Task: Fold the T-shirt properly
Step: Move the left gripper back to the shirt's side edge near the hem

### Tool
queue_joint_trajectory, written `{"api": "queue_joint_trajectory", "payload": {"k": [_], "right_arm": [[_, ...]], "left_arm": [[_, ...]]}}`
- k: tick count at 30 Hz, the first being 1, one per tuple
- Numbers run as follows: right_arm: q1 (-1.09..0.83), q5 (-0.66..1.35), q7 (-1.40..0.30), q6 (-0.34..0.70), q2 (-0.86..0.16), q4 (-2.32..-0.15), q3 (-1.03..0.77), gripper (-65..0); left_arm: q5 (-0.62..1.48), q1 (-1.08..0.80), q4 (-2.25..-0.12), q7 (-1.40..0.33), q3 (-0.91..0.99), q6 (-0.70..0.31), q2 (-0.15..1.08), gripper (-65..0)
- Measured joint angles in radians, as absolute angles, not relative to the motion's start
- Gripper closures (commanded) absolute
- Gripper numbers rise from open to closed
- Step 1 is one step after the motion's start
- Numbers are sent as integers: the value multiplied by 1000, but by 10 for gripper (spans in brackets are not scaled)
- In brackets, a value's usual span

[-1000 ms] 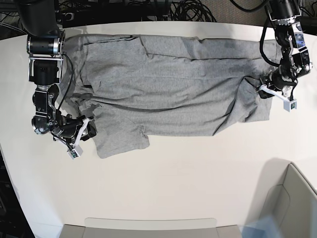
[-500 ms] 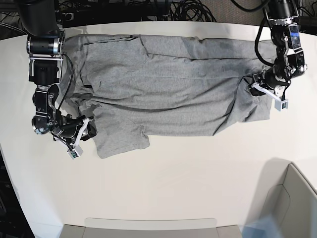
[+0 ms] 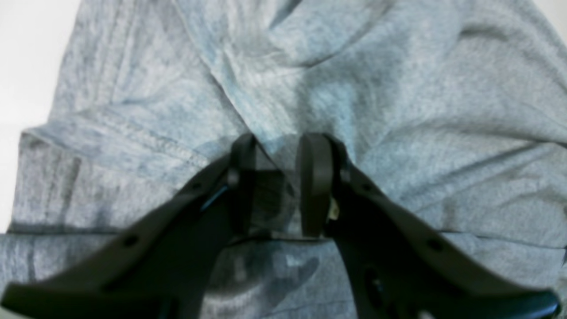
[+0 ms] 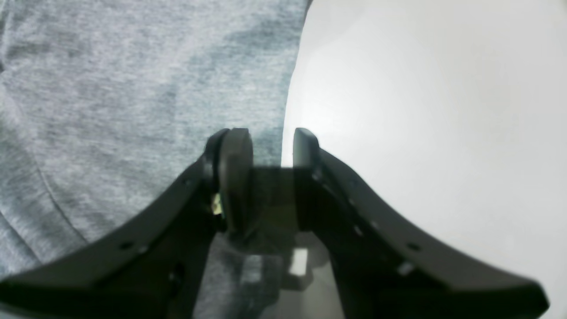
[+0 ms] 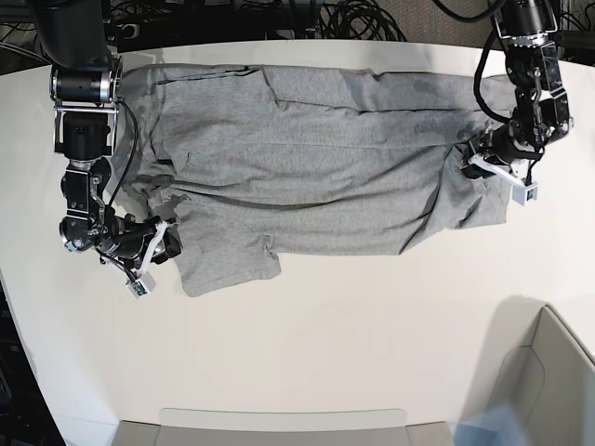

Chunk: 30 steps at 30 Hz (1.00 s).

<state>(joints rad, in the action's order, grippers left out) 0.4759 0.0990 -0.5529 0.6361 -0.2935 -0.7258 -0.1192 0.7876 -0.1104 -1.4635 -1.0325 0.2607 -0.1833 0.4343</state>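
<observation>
Since a second ago: left gripper [image 5: 483,165] shifted inward over the right end of the T-shirt [image 5: 316,177]; right gripper [image 5: 160,243] unchanged at the shirt's left edge.

White desk [image 5: 353,353], rounded at its corners, bare along the near edge. Tangle of black cables [image 5: 307,17] beyond the far edge. Pale grey bin [image 5: 544,372] at the near right corner.

Heather-grey T-shirt spread lengthwise along the far half of the desk, plain side up, wrinkled, one sleeve [image 5: 228,265] pointing toward the near edge.

Left wrist view: black fingers [image 3: 241,177] narrowly parted, held above creased grey fabric [image 3: 354,88], a stitched hem [image 3: 146,141] just beside them; whether cloth is pinched between them cannot be told.

Right wrist view: fingers [image 4: 234,173] narrowly parted, astride the shirt's edge [image 4: 283,128], one over grey fabric, the other over bare white desk; grasp of cloth cannot be told.
</observation>
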Motion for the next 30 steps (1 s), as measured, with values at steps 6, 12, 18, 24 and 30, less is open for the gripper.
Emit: {"api": "queue_joint_trajectory", "payload": {"k": [6,12,18,24,30], "right_arm": [[476,99,-553,636,-293,-726,-119,-175],[476,94,-553,636,-294,-726,-119,-45],[477,91,-554,636,-294,-726,-120,0],[473,82,-574,637,-292,-758,-119,0],[458,53,-620,640,-287,-829,-117,0]], "left_arm": [[788,-65,-1452,-1030,270,-187,413,0],[788,3,-1380,-1026,273,-186,416,0],[787,86,-1380,-1034,393,-187,419,0],[786,140,-1372,-1045,392,-187,423,0],[784,237,-1312,-1020,395,-187,439,0]]}}
